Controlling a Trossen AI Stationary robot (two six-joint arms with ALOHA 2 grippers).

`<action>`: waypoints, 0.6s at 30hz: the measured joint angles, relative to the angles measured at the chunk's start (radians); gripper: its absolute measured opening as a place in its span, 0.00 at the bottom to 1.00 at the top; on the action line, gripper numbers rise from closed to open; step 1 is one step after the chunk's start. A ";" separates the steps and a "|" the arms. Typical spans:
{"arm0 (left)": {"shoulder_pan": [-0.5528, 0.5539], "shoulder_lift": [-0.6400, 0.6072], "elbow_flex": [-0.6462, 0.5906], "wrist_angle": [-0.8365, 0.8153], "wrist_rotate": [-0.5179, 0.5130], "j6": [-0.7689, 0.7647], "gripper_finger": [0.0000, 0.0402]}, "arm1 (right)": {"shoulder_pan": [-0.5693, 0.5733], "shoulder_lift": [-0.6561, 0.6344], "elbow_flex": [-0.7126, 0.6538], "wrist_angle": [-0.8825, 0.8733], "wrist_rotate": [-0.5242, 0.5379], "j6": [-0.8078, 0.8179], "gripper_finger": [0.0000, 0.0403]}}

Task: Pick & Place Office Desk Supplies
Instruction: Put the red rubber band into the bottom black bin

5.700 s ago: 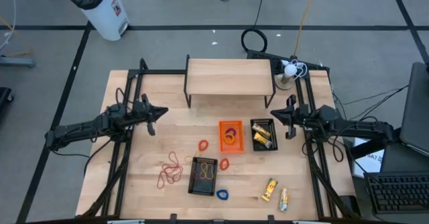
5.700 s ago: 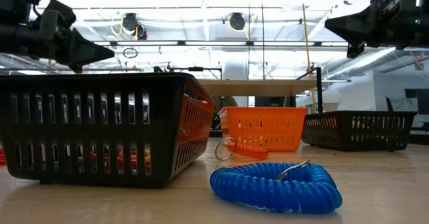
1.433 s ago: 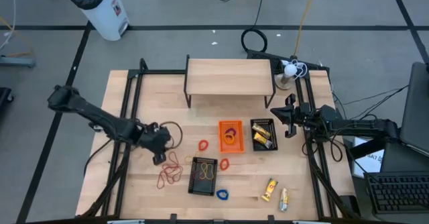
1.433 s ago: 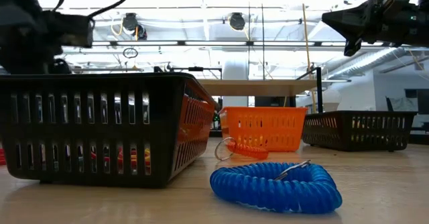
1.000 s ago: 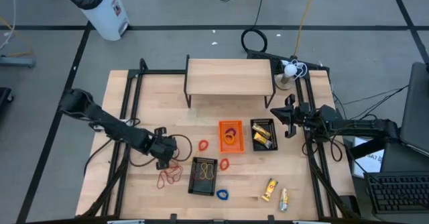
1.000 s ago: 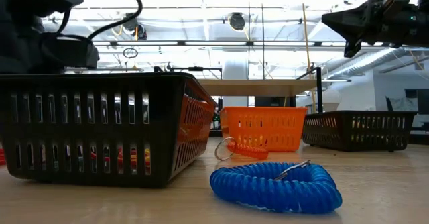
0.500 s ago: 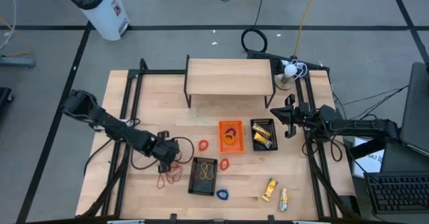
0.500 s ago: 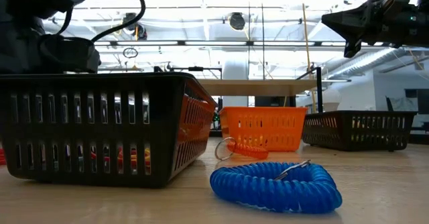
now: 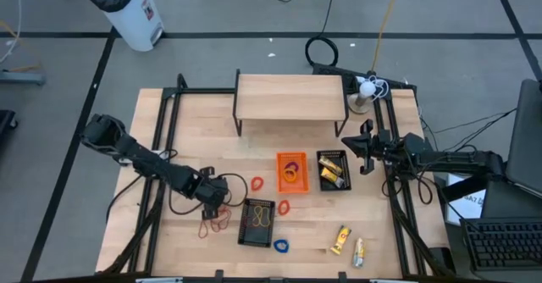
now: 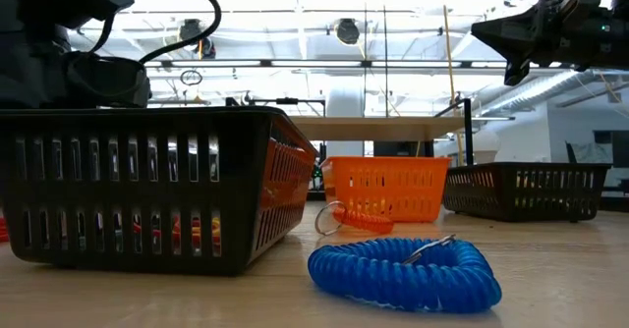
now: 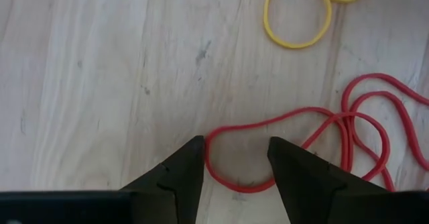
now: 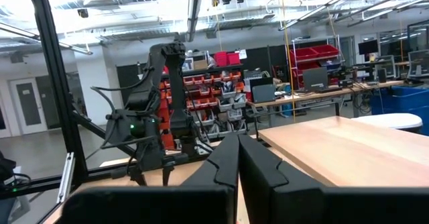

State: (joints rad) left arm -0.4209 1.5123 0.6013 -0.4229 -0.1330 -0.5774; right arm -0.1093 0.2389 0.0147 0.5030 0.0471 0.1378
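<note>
Tangled red rubber bands point(image 9: 217, 219) lie flat on the wooden table, left of the near black basket point(image 9: 257, 222). My left gripper point(image 9: 213, 202) points down just over them. In the left wrist view it point(image 11: 236, 147) is open, with one finger on each side of the rounded end of a red loop point(image 11: 231, 180). A yellow band point(image 11: 295, 23) lies just beyond. In the low view the near basket point(image 10: 147, 186) hides that gripper. My right gripper point(image 9: 366, 150) waits raised at the table's right edge, its fingers point(image 12: 238, 153) shut on nothing.
An orange basket point(image 9: 291, 171) and a black basket point(image 9: 334, 169) with yellow packets stand mid-table. Red rings point(image 9: 257, 183) point(image 9: 284, 207), a blue coil point(image 9: 280, 246) and two yellow packets point(image 9: 340, 239) lie loose. A wooden shelf point(image 9: 290, 98) stands at the far edge.
My left gripper has sunk toward the red rubber bands and shifted a little toward the table's near edge, and has opened. The bands and the right arm have kept still.
</note>
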 joint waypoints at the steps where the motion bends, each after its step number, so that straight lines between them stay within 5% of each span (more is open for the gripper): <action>1: 0.004 -0.001 0.000 -0.002 0.004 0.000 0.43 | 0.000 0.000 0.000 0.000 0.000 0.000 0.00; 5: 0.013 -0.002 0.000 -0.019 0.005 -0.017 0.34 | 0.000 0.000 0.000 0.000 0.000 0.000 0.00; 11: 0.019 -0.002 0.000 -0.034 0.002 0.010 0.04 | 0.000 0.000 0.000 0.000 0.000 0.000 0.00; 18: -0.002 -0.042 0.093 -0.188 -0.048 0.065 0.01 | 0.000 0.000 0.000 0.001 0.000 -0.001 0.00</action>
State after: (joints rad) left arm -0.4227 1.4705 0.6946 -0.6109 -0.1812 -0.5126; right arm -0.1093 0.2390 0.0147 0.5037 0.0469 0.1368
